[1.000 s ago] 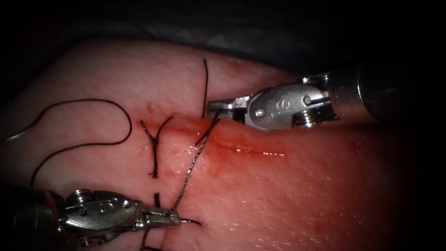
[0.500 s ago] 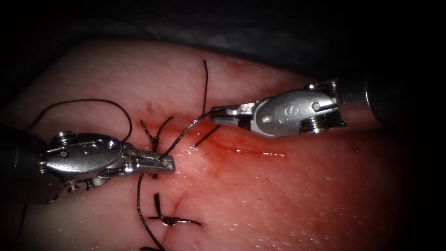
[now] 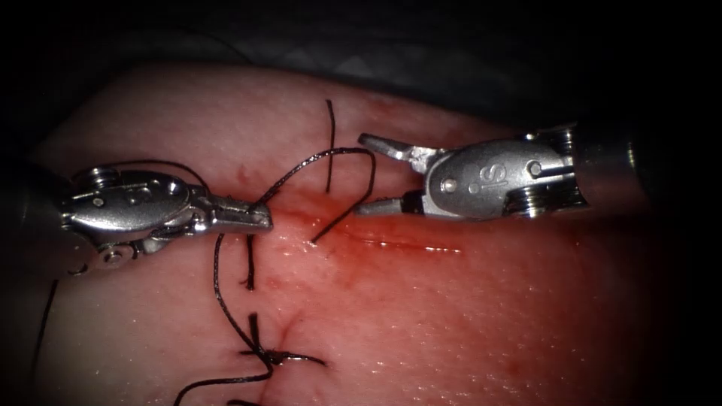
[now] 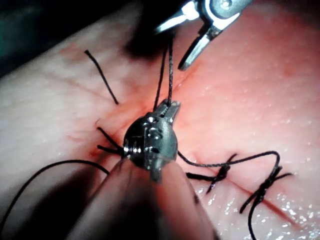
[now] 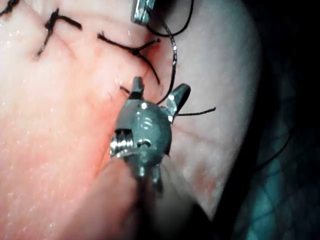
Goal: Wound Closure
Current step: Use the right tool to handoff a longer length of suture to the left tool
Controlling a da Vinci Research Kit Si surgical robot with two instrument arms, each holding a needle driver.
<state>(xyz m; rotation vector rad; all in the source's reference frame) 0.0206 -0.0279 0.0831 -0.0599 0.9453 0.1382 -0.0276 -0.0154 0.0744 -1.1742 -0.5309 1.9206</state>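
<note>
Black thread [image 3: 331,154], rising from the left claw's tip, arching over the cut [image 3: 406,242] and dropping back to the tissue [image 3: 489,323] at the cut's left end. Slack, curling, glistening. Second strand sagging from the same tip down past a tied stitch [image 3: 267,353] lower left. Another finished stitch [image 3: 250,259] just beneath that claw; a short cut end [image 3: 331,128] standing above the arch. Red fluid [image 3: 361,225] pooled along the cut.

Left claw [image 3: 263,218]: closed tight on the thread, lying left of the cut, carried up there from the lower edge within the last second. Right claw [image 3: 361,175]: spread wide and gripping nothing, clamped on the thread half a second ago and now let go, with the thread's arch passing between its two halves. Needle's whereabouts: impossible to tell.

Judged from this, for a clean job: keep the left grip firm without crushing the strand. Keep the arch free of the cut end and of the tied stitches. Avoid snagging the open right claw on the loop. Pull evenly, along the cut's line, without lifting or tearing the soft wet tissue.
</note>
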